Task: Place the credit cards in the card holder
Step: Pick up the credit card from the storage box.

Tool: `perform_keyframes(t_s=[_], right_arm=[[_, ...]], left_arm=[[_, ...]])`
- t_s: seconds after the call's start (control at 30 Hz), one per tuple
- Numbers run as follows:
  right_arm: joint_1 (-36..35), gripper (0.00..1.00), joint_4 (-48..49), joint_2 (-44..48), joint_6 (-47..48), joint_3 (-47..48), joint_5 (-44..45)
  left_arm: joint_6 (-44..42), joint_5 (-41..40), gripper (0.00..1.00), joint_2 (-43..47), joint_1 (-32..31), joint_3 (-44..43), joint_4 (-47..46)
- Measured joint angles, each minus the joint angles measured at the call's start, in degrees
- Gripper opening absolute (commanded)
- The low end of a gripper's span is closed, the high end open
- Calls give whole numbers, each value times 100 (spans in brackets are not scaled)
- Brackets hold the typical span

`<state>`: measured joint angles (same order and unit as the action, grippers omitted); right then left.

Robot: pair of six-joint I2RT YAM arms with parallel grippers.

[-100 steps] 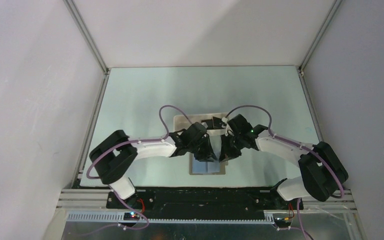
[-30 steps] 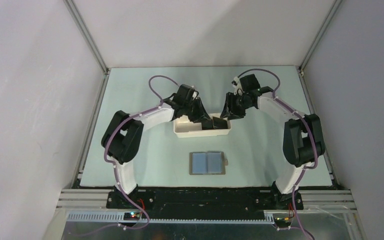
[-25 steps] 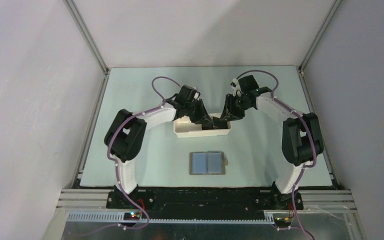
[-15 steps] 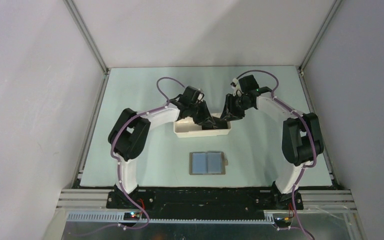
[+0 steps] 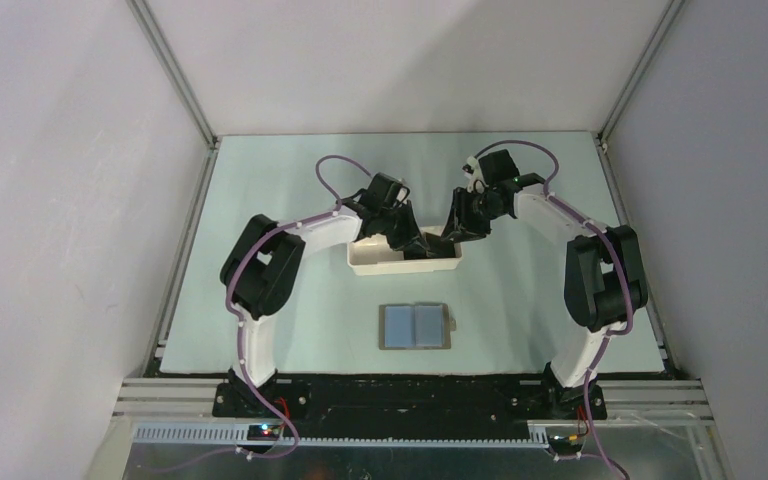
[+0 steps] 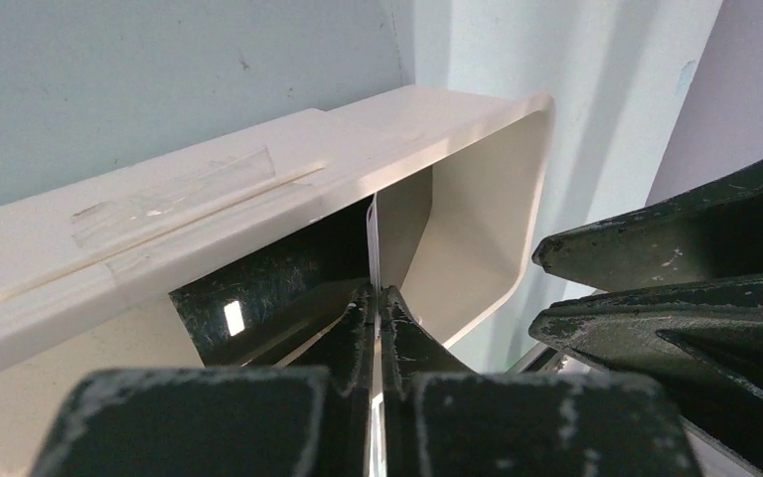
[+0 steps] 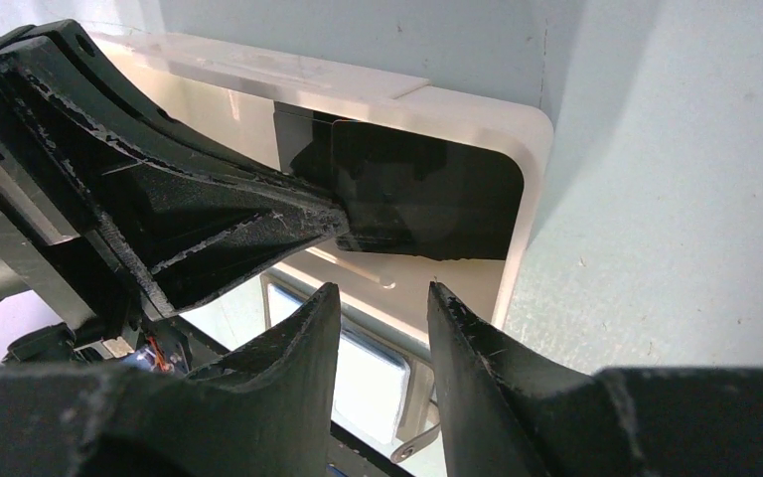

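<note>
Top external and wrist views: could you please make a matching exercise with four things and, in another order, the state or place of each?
Things
1. left gripper
2. right gripper
3. card holder
4. white tray

States or places
A. lies open, blue pockets up, nearer the arm bases
B. open, holding nothing, at the tray's right end
C. holds the credit cards
D. shut on the edge of one of the credit cards

Pairs: 1-D, 2-B, 3-A, 4-C
</note>
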<state>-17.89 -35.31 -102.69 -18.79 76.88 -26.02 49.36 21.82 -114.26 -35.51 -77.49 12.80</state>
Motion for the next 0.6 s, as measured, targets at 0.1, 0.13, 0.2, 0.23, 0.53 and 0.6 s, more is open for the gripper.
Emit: perform_keyframes(t_s=[0.1, 0.13, 0.2, 0.23, 0.53, 0.6], right_arm=[[0, 42, -9, 0, 0, 0, 0], [0, 42, -11, 0, 2, 0, -2], [0, 42, -20, 0, 2, 0, -2], [0, 42, -26, 0, 2, 0, -2], [2, 41, -52, 0, 4, 0, -37], [2, 42, -59, 0, 4, 0, -39]], left_arm=[[0, -4, 0, 0, 0, 0, 7], [-2, -9, 0, 2, 0, 0, 4], [-4, -17, 0, 2, 0, 2, 9], [-11, -20, 0, 4, 0, 0, 13], [-151, -166, 0, 229, 0, 0, 195], [-190, -214, 0, 295, 0, 0, 245]])
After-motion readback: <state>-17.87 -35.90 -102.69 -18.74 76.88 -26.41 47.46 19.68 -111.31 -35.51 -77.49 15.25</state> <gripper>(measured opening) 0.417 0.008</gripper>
